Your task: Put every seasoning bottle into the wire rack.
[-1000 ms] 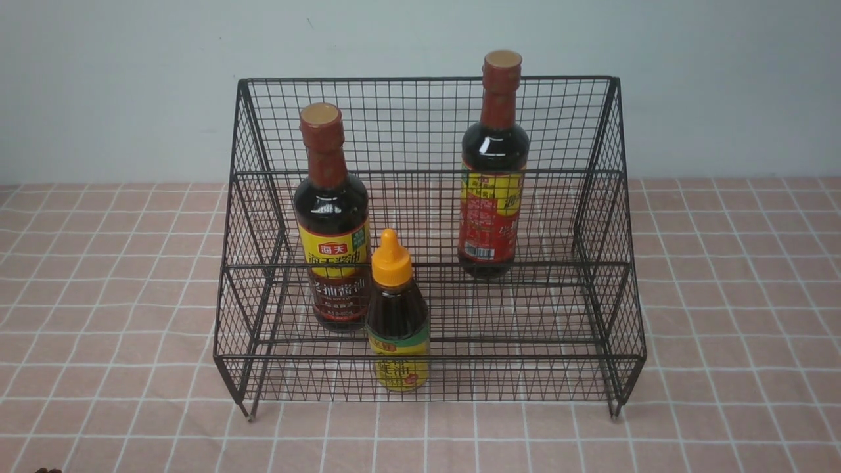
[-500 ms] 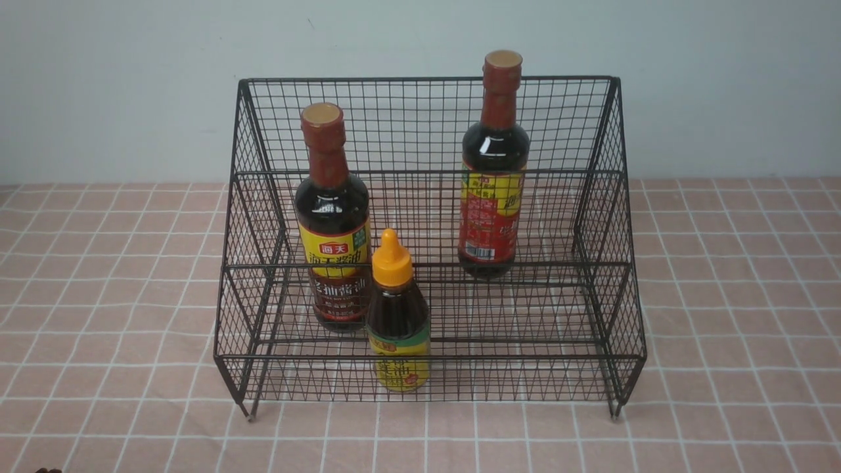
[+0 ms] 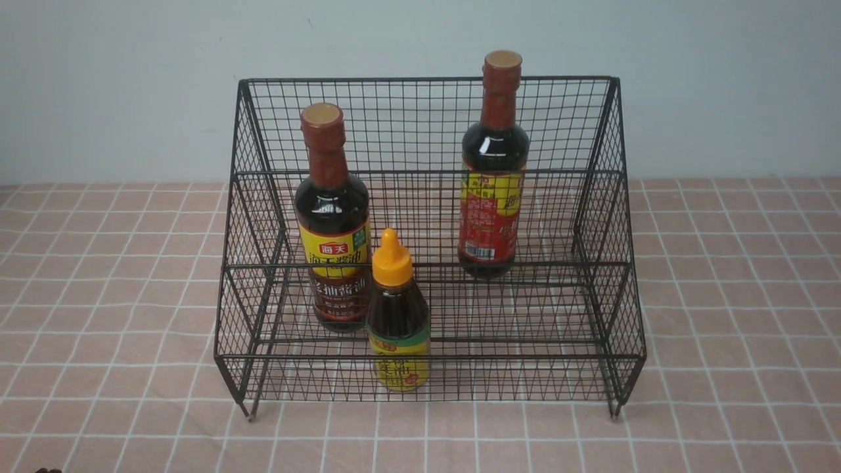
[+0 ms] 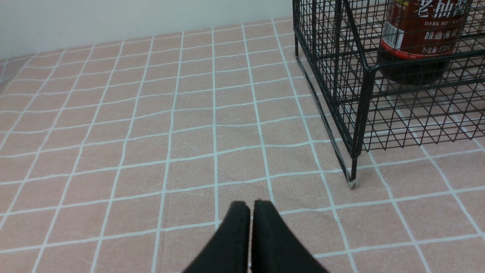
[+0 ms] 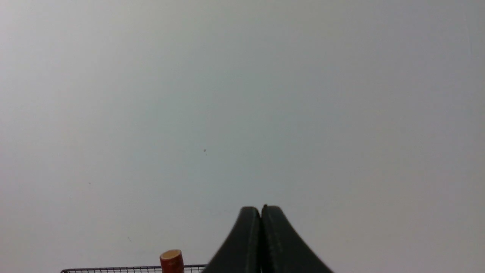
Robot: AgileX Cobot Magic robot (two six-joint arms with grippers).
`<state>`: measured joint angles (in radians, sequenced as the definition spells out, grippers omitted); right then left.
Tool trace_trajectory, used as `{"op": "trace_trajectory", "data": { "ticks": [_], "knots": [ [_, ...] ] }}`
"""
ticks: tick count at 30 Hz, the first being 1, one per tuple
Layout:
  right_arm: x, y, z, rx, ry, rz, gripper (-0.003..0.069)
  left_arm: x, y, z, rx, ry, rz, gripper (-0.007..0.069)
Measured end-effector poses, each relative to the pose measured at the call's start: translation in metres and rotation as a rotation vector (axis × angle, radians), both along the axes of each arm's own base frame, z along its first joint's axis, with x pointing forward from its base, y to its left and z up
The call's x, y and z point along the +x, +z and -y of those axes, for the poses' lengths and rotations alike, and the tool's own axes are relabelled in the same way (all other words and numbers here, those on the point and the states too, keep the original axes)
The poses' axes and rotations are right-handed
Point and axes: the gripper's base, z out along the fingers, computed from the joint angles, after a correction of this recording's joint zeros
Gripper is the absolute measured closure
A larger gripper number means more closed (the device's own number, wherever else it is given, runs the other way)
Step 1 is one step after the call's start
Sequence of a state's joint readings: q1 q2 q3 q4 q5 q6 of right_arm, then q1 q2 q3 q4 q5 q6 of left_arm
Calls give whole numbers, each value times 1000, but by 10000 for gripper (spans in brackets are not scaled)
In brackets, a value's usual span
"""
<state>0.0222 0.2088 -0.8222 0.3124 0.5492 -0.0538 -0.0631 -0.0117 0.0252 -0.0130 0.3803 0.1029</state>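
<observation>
Here, all three seasoning bottles (image 3: 332,217) are seen racked; with both jaws clenched empty, only jolting the wire rack (image 3: 591,197) risks toppling.

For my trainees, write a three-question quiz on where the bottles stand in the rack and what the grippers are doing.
1. True or false: the short bottle stands on the wire rack's upper tier.
2. Which tall bottle is on the upper tier: A, the red-labelled bottle, or B, the brown-labelled bottle?
3. Fill in: the left gripper and the right gripper are both ____.

Key: 1 false, it is on the lower tier; 2 A; 3 shut, holding nothing.
</observation>
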Motion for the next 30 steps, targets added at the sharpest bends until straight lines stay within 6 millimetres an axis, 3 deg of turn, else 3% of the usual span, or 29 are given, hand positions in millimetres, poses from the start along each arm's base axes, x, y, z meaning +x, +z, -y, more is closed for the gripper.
{"op": "trace_trajectory", "data": {
  "ticks": [9,15,19,20,23,29,30],
  "knots": [
    [-34,-5,4,-123,-78,108,673,0,0,0,0,0,0,631],
    [-19,-23,9,-254,-168,42,673,0,0,0,0,0,0,631],
    [12,-67,11,-327,-190,-121,673,0,0,0,0,0,0,631],
    [14,-69,11,-328,-188,-130,673,0,0,0,0,0,0,631],
    [38,-121,11,-358,-167,-296,673,0,0,0,0,0,0,631],
    [60,-208,11,-361,-140,-448,673,0,0,0,0,0,0,631],
    [60,-210,11,-354,-141,-441,673,0,0,0,0,0,0,631]
  ]
}}
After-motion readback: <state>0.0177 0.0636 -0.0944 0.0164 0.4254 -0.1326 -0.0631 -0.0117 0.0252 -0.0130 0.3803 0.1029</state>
